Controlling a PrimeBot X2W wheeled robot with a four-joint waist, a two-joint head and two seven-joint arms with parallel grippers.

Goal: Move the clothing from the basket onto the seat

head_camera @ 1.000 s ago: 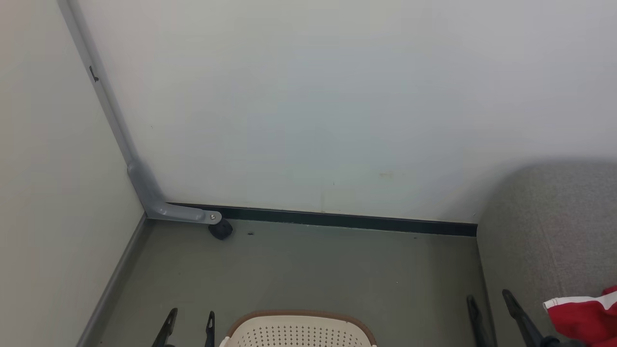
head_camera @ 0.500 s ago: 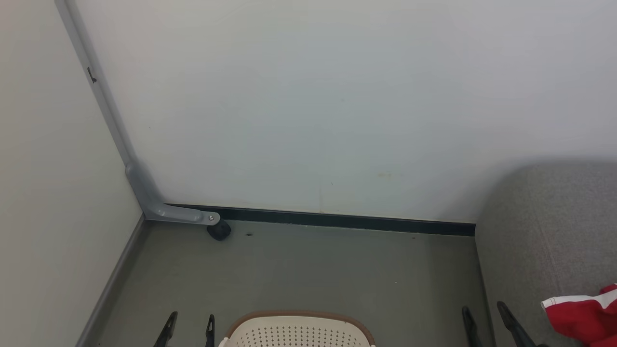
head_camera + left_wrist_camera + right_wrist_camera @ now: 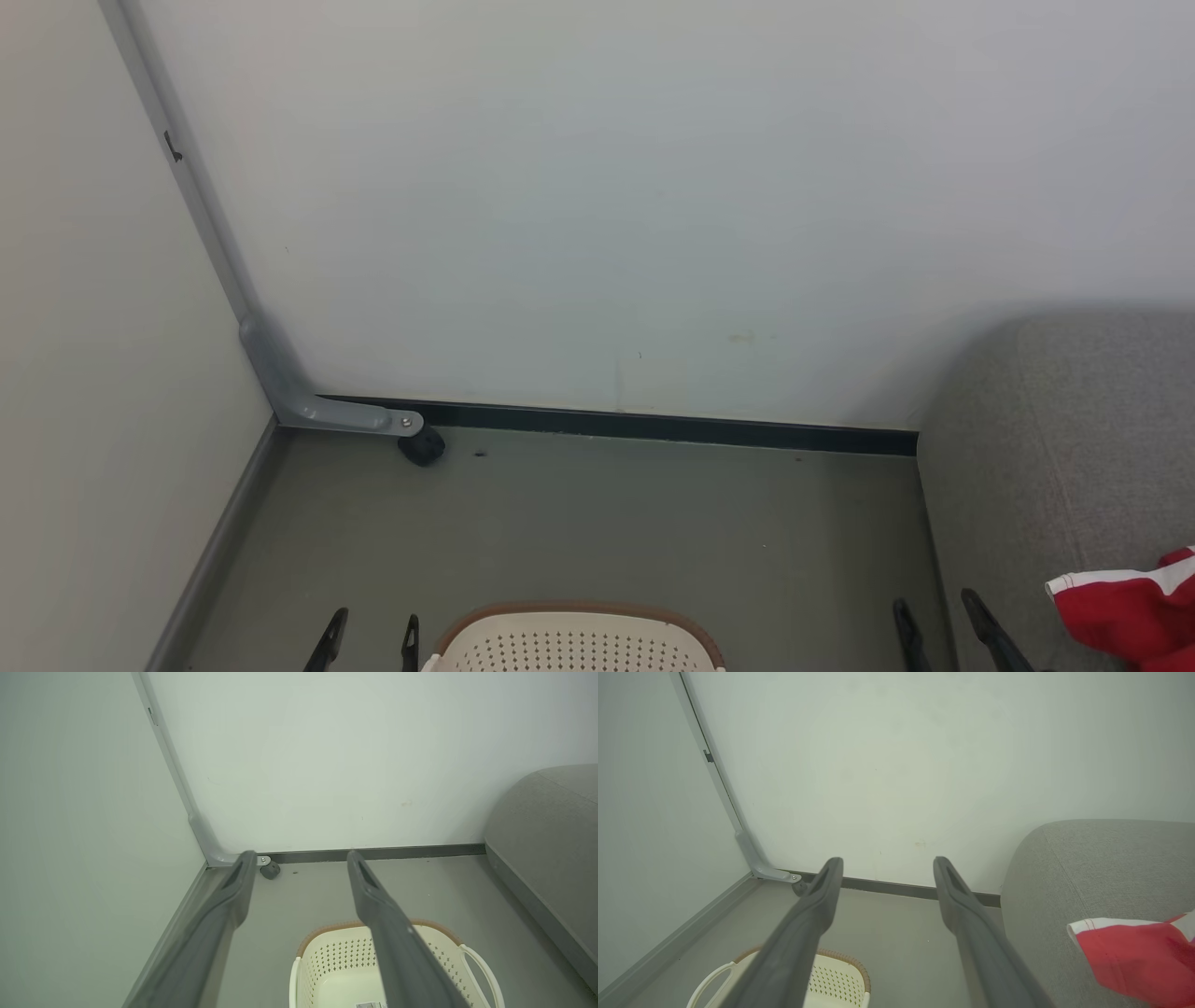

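Note:
Red clothing [image 3: 1130, 616] with white trim lies on the grey seat [image 3: 1055, 467] at the right, also seen as red clothing [image 3: 1139, 956] on the seat [image 3: 1087, 868] in the right wrist view. The cream basket [image 3: 574, 639] with its brown rim stands on the floor at the bottom centre; the part of the basket [image 3: 345, 970] inside shown in the left wrist view holds no garment. My left gripper [image 3: 372, 630] is open, left of the basket. My right gripper [image 3: 934, 616] is open beside the seat's edge, nothing between its fingers.
White walls meet in a corner at the left, where a grey metal bracket [image 3: 308, 401] with a small black wheel [image 3: 422, 448] stands on the grey floor [image 3: 607, 523]. A dark skirting strip runs along the back wall.
My right gripper has barely moved. The camera has shifted slightly; the basket, clothing and left gripper stay put.

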